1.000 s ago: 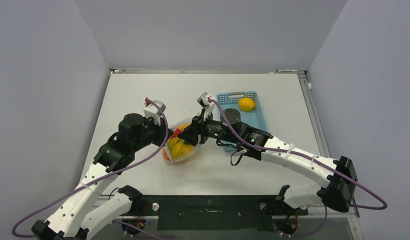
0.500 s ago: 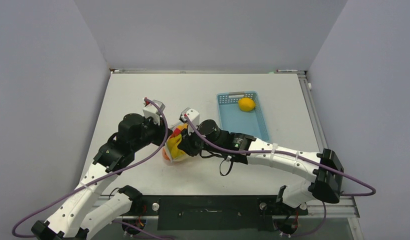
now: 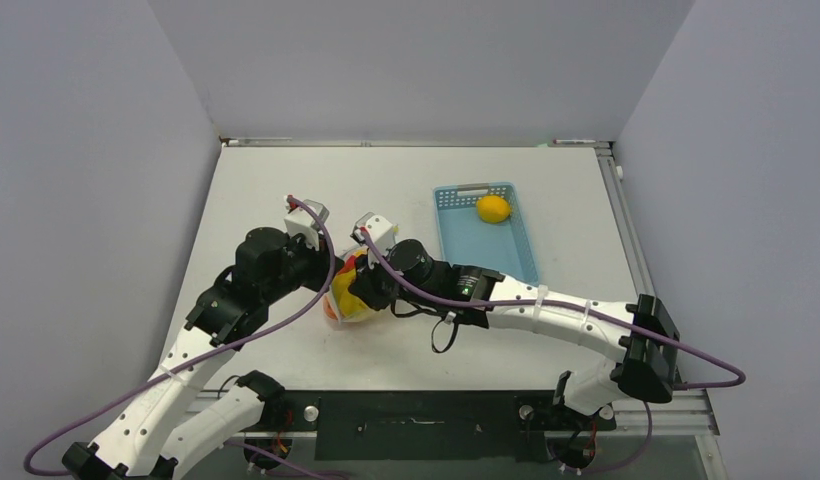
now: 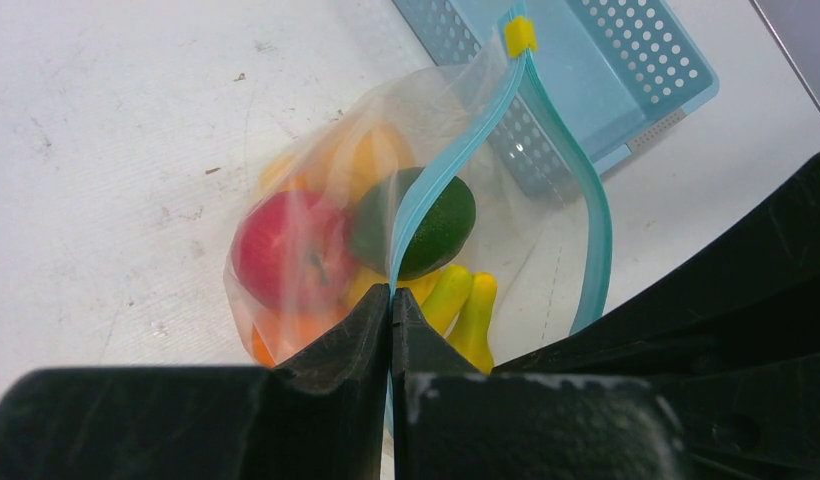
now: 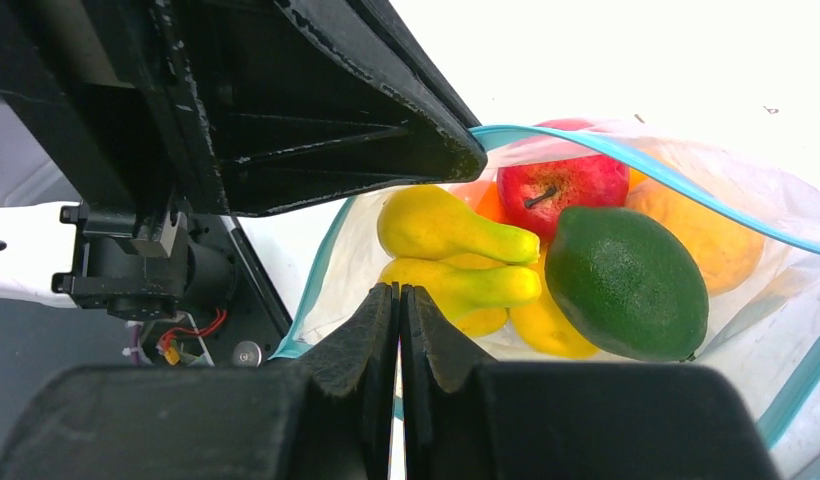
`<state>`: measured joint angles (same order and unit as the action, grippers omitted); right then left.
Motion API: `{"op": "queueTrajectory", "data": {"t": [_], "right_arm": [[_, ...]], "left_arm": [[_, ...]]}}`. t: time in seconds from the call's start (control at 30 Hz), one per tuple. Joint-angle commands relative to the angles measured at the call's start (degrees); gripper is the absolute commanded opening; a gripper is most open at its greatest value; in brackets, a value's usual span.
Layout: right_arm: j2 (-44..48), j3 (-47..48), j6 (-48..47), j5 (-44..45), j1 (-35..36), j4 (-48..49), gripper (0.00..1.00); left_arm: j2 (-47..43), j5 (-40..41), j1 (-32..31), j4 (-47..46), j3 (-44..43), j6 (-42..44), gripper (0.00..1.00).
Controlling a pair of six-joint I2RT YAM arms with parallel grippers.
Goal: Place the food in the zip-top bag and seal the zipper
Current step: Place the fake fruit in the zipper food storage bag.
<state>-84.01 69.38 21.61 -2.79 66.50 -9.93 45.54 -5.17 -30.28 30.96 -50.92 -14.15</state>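
Note:
The zip-top bag (image 3: 346, 302) lies between both arms with its mouth open. Inside it sits food: a red apple (image 4: 281, 250), a dark green avocado (image 4: 431, 225), yellow pieces (image 4: 464, 300) and an orange one (image 5: 701, 230). My left gripper (image 4: 391, 300) is shut on the light-blue zipper (image 4: 436, 180), whose yellow slider (image 4: 519, 36) sits at the far end. My right gripper (image 5: 399, 292) is shut on nothing over the bag's mouth, right beside the yellow food (image 5: 446, 230). In the top view the left gripper (image 3: 331, 277) and right gripper (image 3: 359, 287) meet over the bag. One yellow lemon (image 3: 493, 208) lies in the basket.
A light-blue basket (image 3: 517, 252) stands right of the bag, behind the right arm. The left gripper's black body (image 5: 316, 110) hangs close above the right gripper. Grey walls enclose the table on three sides.
My right gripper has moved a little further left over the bag's mouth and has closed there. The left gripper has kept its grip on the zipper.

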Motion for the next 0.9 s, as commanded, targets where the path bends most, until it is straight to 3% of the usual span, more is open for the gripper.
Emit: {"op": "queueTrajectory", "data": {"t": [0.0,0.57,0.87], "right_arm": [[1.03,2.42,-0.48,2.56,0.78,1.86,0.05],[-3.47,4.62,-0.63,6.94,0.82,2.69,0.05],[-5.72,5.98,-0.51,12.74,0.78,-2.75,0.05]], "left_arm": [[-0.81,0.23,-0.10,-2.38,-0.80,0.27,0.00],[-0.83,0.42,-0.06,-2.34,-0.73,0.27,0.00],[-0.81,0.51,-0.04,-2.35,-0.75,0.27,0.00]]}}
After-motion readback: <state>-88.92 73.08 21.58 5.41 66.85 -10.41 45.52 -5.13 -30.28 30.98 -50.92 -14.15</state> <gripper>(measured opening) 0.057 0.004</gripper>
